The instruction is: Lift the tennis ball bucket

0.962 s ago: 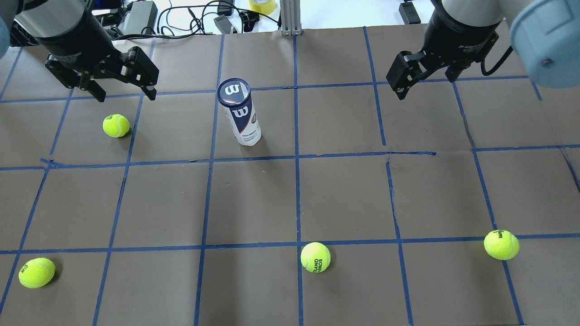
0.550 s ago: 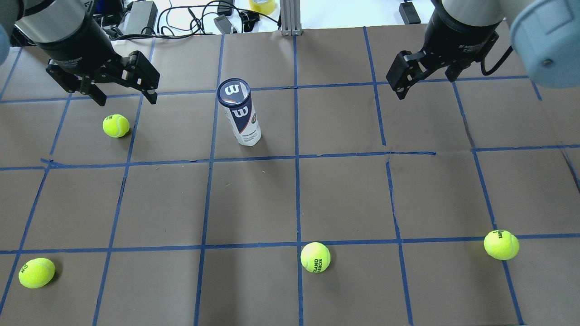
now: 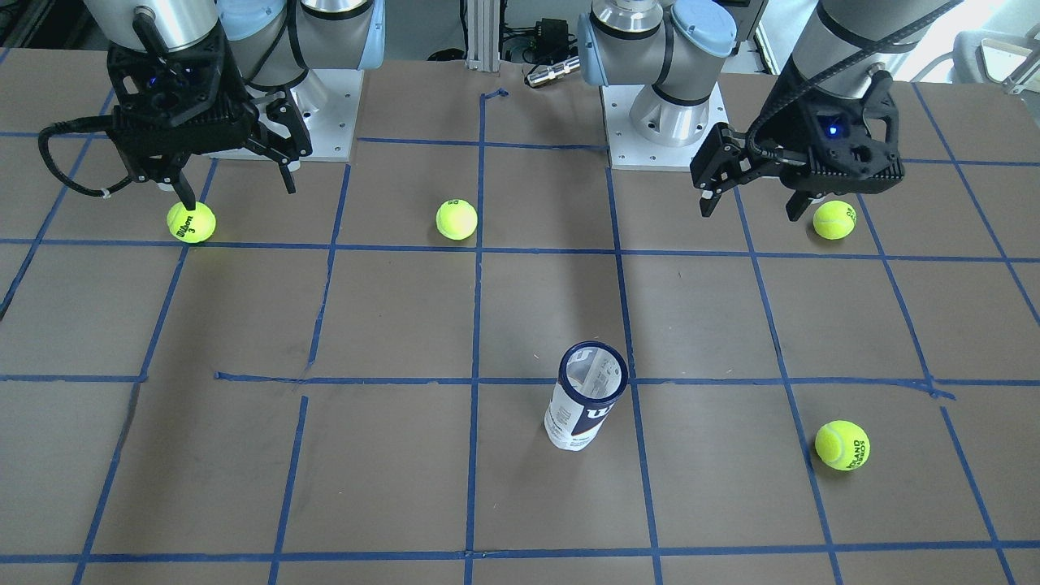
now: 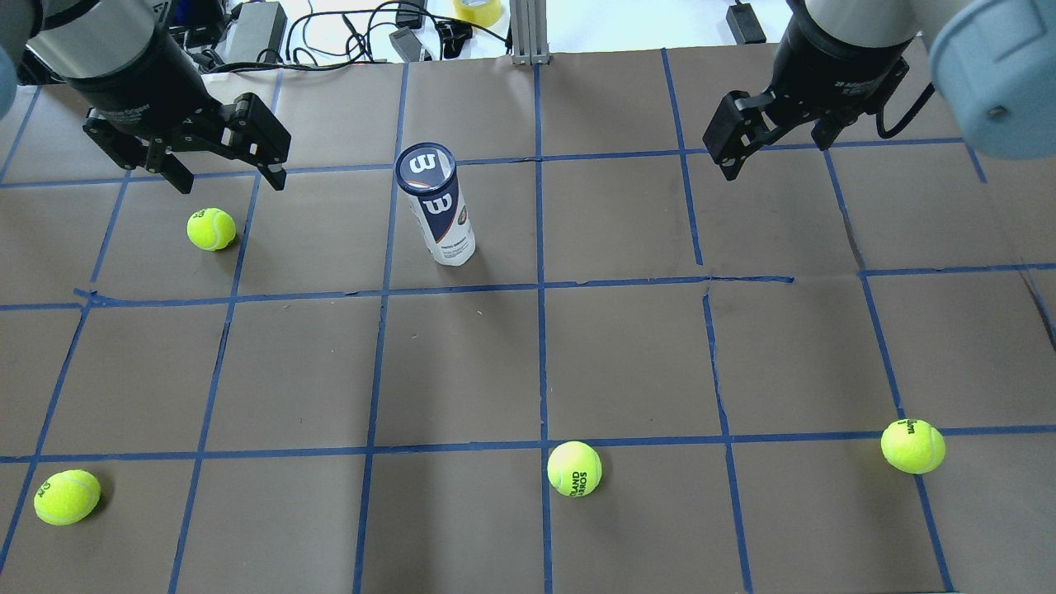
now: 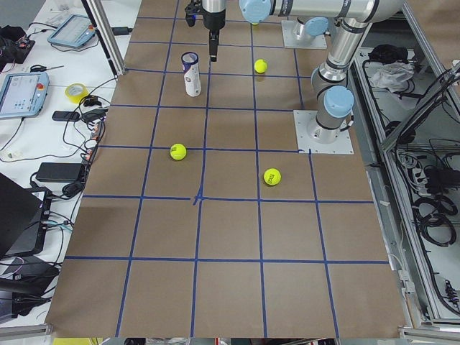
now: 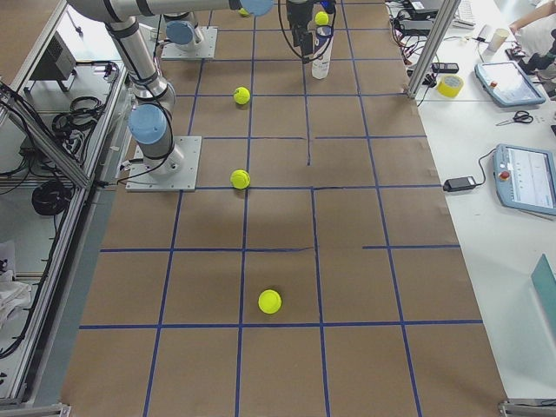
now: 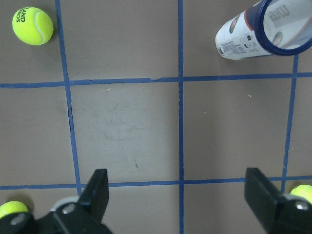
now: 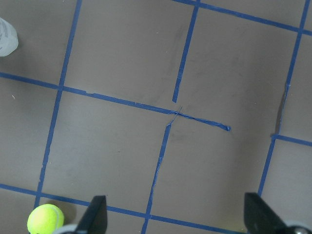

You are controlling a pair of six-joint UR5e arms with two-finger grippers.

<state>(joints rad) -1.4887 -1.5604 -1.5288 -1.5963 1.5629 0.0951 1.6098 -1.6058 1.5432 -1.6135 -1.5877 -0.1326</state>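
Only the left gripper [image 4: 221,172] had crept slightly; its jaws gaped, empty. Standing upright on the table [image 4: 627,355], the tennis ball bucket [image 4: 437,206] lay at its three o'clock, nearer than the right gripper [image 4: 771,153], likewise spread empty.

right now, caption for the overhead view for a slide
Upright tennis ball bucket between two open grippers, left and right.

tennis ball bucket [image 4: 437,206] | clear, navy rim | upright on table
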